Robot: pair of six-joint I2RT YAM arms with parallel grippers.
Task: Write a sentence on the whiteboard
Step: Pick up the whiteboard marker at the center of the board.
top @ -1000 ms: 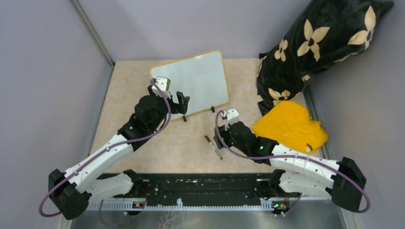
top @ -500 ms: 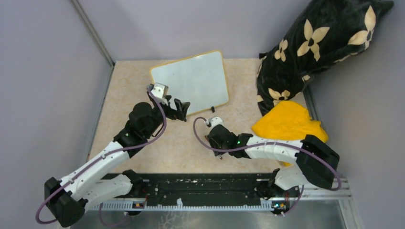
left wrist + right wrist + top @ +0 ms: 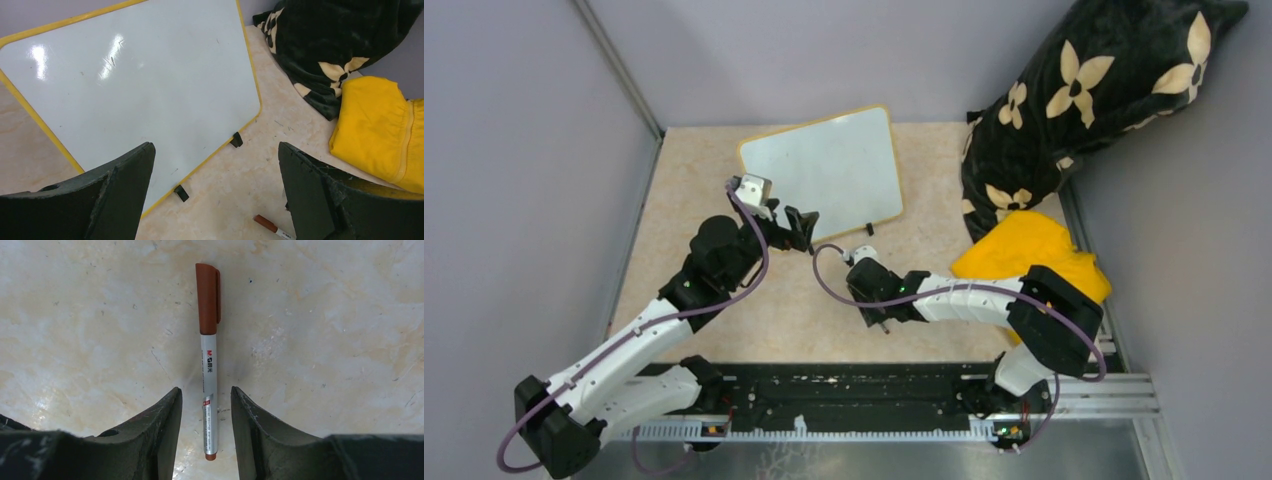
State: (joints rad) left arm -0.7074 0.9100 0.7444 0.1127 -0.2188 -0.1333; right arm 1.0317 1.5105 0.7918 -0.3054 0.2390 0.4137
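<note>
The whiteboard with its yellow frame lies at the back of the table. Its white face shows only faint smudges, and the sentence is out of view. My left gripper hovers wide open over the board's near edge, its jaws holding nothing. A brown-capped silver marker lies flat on the table in front of the board, its cap end also in the left wrist view. My right gripper is down over the marker's tail end. Its fingers straddle the barrel, a gap on each side.
A black cushion with cream flowers leans in the back right corner. A yellow cloth lies in front of it, partly under my right arm. Grey walls close the table on the left, back and right.
My right arm has come down over the marker and its jaws have narrowed around the barrel. My left arm has drawn back a little toward the near side, still open.
</note>
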